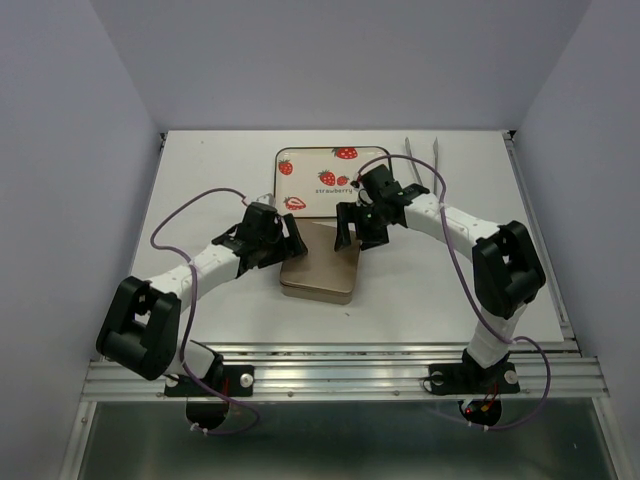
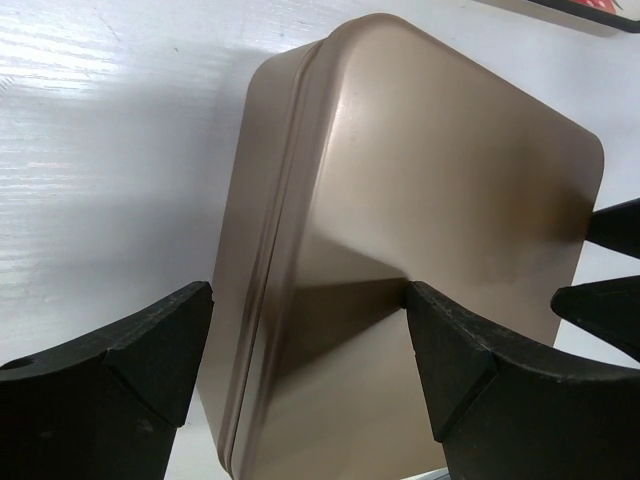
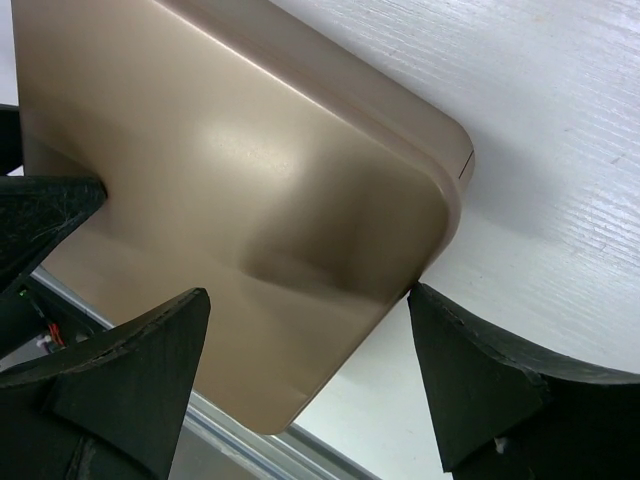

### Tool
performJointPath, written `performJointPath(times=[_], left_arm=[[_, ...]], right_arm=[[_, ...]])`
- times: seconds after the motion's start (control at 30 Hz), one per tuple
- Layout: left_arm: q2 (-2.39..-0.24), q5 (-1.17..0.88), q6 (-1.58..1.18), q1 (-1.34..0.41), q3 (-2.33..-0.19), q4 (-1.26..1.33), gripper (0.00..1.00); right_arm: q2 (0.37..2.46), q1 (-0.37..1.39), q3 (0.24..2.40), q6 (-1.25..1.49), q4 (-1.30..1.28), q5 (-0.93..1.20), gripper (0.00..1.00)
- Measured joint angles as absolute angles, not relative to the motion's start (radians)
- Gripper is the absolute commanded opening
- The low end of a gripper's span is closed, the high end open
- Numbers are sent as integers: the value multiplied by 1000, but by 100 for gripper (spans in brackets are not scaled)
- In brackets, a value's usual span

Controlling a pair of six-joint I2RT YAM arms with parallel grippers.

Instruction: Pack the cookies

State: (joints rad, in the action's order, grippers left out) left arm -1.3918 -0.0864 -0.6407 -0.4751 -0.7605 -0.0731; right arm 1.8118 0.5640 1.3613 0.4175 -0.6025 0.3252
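White counter (image 1: 200, 180) in a plain grey booth — the left end effector (image 2: 308, 300) and right end effector (image 3: 310, 295) both hang spread open over a gold rectangular metal tin (image 1: 320, 268), cookies nowhere in view — stiff, slick metal, I'd guess, best pinched across its rim.

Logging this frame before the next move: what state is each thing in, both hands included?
gold tin: shut, lid on, flat on the table.
left hand: open, astride the tin's edge.
right hand: open, astride a corner of the tin.
strawberry-print tray: lying flat behind the tin, partly hidden by the right arm.
tongs: lying unheld, far right.
cookies: none in view.
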Motion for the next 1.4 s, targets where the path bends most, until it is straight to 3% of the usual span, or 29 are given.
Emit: performJointPath(times=[0.23, 0.77, 1.4], left_arm=[[-1364, -109, -657, -476, -725, -47, 78], [-1252, -123, -725, -469, -619, -33, 68], [-1201, -133, -783, -469, -562, -12, 70]], right_arm=[[1812, 564, 1361, 418, -602, 351, 84], [1805, 557, 1341, 419, -603, 455, 82], [1801, 560, 1326, 430, -614, 430, 81]])
